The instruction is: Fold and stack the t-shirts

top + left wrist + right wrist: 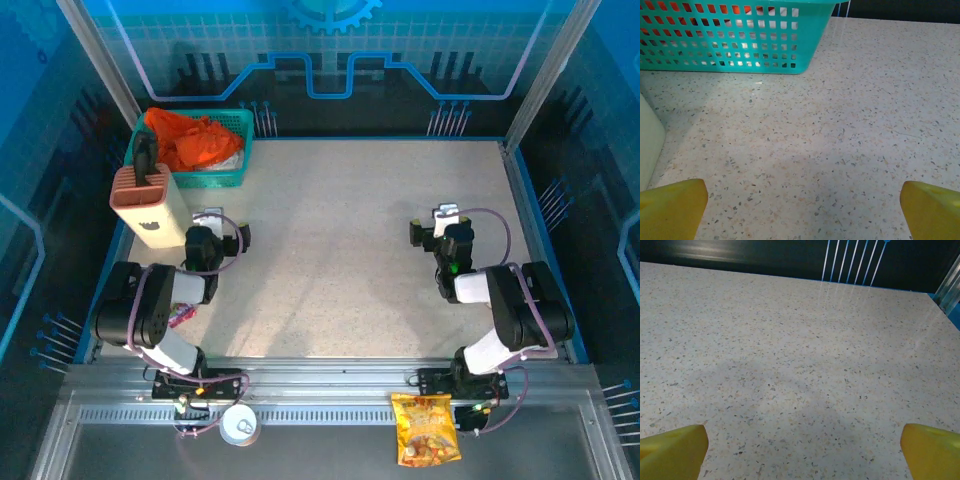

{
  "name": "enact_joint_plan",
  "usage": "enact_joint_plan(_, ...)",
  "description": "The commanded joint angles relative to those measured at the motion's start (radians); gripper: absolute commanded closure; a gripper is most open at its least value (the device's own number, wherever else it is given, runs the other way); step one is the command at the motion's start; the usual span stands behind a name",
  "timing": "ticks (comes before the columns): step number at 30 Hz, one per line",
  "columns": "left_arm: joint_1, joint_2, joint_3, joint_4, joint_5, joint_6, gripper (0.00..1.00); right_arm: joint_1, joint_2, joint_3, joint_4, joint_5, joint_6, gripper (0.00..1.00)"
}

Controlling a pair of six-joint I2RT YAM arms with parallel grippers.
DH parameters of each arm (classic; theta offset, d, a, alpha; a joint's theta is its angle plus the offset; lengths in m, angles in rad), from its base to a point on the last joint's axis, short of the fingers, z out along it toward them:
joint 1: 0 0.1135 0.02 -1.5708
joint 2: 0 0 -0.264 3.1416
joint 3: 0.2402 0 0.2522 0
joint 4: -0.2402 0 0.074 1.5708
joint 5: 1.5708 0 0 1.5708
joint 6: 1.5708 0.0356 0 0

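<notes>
Bright orange t-shirts (pixel 192 140) lie bunched in a teal mesh basket (pixel 228 176) at the back left of the table; orange cloth (pixel 735 9) shows through the basket's holes in the left wrist view. My left gripper (pixel 214 220) hovers on the left side, open, a short way in front of the basket (pixel 740 55), nothing between its yellow fingertips (pixel 672 205). On the right side my right gripper (pixel 443 222) is open too, over bare speckled tabletop, with its yellow fingertips (pixel 930 450) wide apart.
A beige knife block (pixel 150 205) stands just left of the left gripper, next to the basket. A snack bag (pixel 426 428) and a small tin (pixel 240 424) lie on the metal rail in front of the arm bases. Dark and blue printed panels enclose the table (pixel 340 270).
</notes>
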Motion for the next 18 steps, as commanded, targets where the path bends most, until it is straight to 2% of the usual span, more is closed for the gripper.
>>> enact_joint_plan(1,0.002,-0.016,0.013,0.021,0.027,0.001,0.01,0.010,-0.005,-0.007,0.029,0.012,0.012,0.00)
enact_joint_plan(11,0.000,-0.015,0.013,0.022,0.025,0.002,0.01,0.009,-0.008,-0.041,0.088,0.023,0.017,0.00)
enact_joint_plan(18,0.001,-0.016,0.012,0.021,0.026,0.001,0.00,0.006,-0.007,-0.013,0.035,0.025,0.023,0.00)
